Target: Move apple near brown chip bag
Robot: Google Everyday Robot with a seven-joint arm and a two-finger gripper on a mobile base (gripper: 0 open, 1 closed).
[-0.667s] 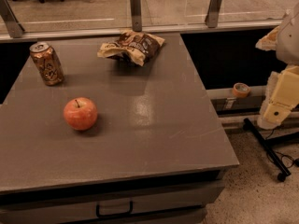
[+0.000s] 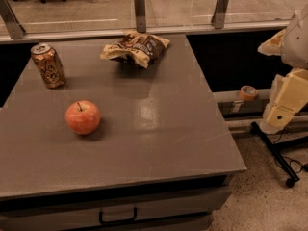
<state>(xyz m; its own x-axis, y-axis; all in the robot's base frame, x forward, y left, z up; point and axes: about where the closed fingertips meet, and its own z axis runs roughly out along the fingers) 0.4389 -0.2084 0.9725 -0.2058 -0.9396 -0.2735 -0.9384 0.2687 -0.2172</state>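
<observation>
The red-orange apple [image 2: 83, 117] with a short dark stem sits on the grey table [image 2: 159, 129], left of the middle and toward the front. The brown chip bag [image 2: 136, 47], wrinkly dark brown and cream-yellow, lies at the table's far edge, well apart from the apple. My cream-coloured arm with the gripper [image 2: 284, 102] hangs at the right edge of the view, off the table's right side. It is far from both the apple and the bag and holds nothing I can see.
An orange-brown soda can [image 2: 48, 65] stands upright at the table's far left. A metal rail with posts [image 2: 139, 8] runs behind the table. A roll of tape [image 2: 248, 92] is on a pale bar beside the table at right, and a black wheeled stand [image 2: 276, 153] is on the floor there.
</observation>
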